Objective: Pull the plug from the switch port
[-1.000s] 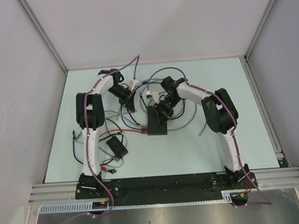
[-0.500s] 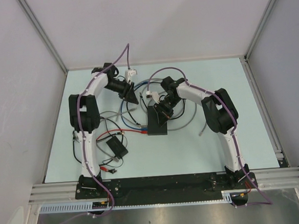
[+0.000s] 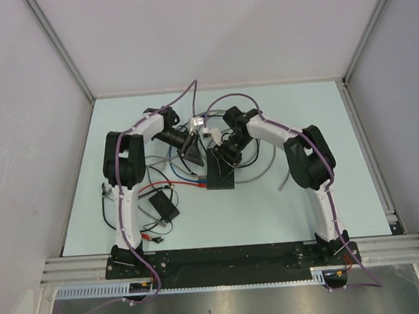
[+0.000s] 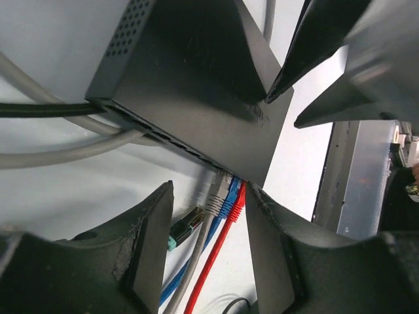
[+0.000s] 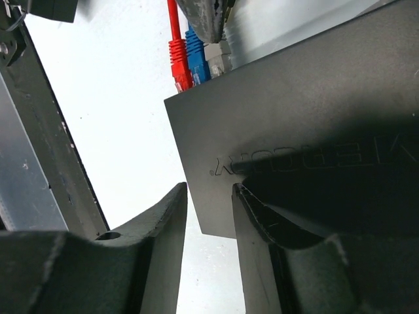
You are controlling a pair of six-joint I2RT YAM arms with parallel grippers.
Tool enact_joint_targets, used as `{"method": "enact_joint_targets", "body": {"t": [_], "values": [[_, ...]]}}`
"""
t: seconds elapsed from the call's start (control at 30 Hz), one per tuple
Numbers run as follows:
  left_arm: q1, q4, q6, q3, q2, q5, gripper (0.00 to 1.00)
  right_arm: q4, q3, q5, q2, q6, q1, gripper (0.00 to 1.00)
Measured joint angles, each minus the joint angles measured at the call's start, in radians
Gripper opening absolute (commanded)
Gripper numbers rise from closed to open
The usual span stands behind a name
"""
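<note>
Landmark is the switch [image 4: 190,85], a flat dark box lying on the desk [image 4: 46,39]. The port row [image 4: 167,139] runs along one narrow edge. At one end of that row three plugs sit side by side, all seated: grey plug [image 4: 214,203], blue plug [image 4: 227,198], red plug [image 4: 239,197].

The left fingers [image 4: 154,229] are about half open and hold nothing. They face the port edge, and the three plugs lie in the gap right at the tips, apart from both fingers as far as I can see. The plugs' long axes run straight out from the port edge toward the left wrist, so the pull would go back along that line, away from the switch.

The right fingers [image 5: 167,242] show a narrow gap at the switch corner opposite the port edge. One is over the top face and the other just off the side edge. Nothing is pinched between them (probably bracing the box, but I can't tell if there's contact).

The left arm is clearly nearer the plugs. A loose green-tipped plug [image 4: 185,224] lies on the desk just off the port edge, beside the grey plug. Risk: the fingers closing on more than one plug.
</note>
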Motion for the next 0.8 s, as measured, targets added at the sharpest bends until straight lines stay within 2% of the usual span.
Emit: {"method": "enact_joint_targets", "body": {"t": [0.33,0.5,0.8], "values": [[-0.011,0.017,0.0,-0.069,0.027,0.075,0.5,0.021,-0.035,0.032,-0.034,-0.016,0.003,0.43],[-0.053,-0.008,0.01,-0.029,0.072,0.109,0.49,0.021,-0.051,0.051,-0.05,-0.024,0.006,0.44],[-0.066,-0.066,0.048,0.045,0.106,0.112,0.49,0.023,-0.079,0.084,-0.076,-0.032,0.007,0.44]]}}
